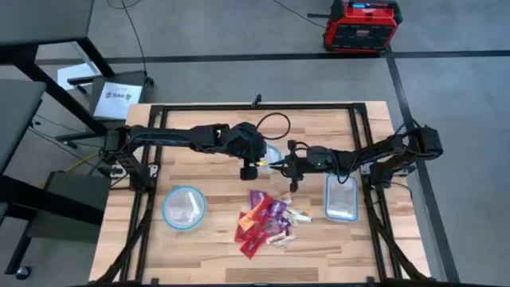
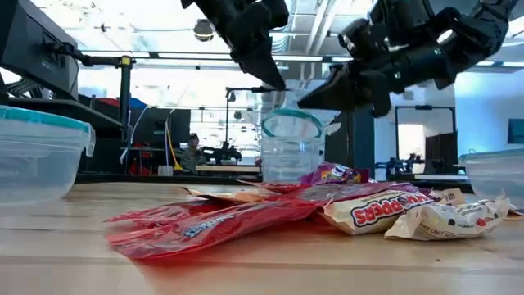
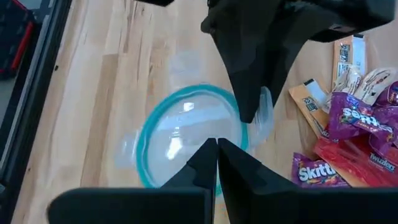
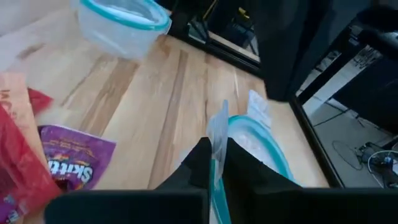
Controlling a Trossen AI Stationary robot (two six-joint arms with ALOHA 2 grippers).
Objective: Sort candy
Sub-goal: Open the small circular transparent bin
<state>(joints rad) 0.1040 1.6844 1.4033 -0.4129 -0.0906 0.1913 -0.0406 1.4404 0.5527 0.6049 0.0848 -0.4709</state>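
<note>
The candy [image 1: 267, 219] lies in a loose pile of red, purple and whitish wrappers near the table's middle front, also in the low view [image 2: 270, 213]. Behind it stands a clear bowl with a bluish rim [image 1: 272, 151] [image 3: 186, 134]. My left gripper [image 3: 217, 149] hangs shut above this bowl with nothing visible between its fingers. My right gripper [image 4: 216, 146] comes from the right to the bowl's near rim [image 4: 249, 124], shut on a small whitish-clear tab of its lid [image 4: 217, 124]. In the low view both grippers [image 2: 277, 82] [image 2: 304, 102] hang just above the bowl [image 2: 291, 152]. My right gripper pinches a thin whitish-clear tab of the bowl's lid between its two fingers. One edge [image 4: 217, 118] sticks out past the fingertips. The fingers come from the table's right, slanting down. The lid still sits on the bowl.
A second bluish-rimmed bowl [image 1: 184, 208] stands near the front left. A clear rectangular tub [image 1: 341, 197] sits at the right, beside the pile. Black frame rails [image 1: 143, 199] run along both table sides. Bare wood lies between the bowls.
</note>
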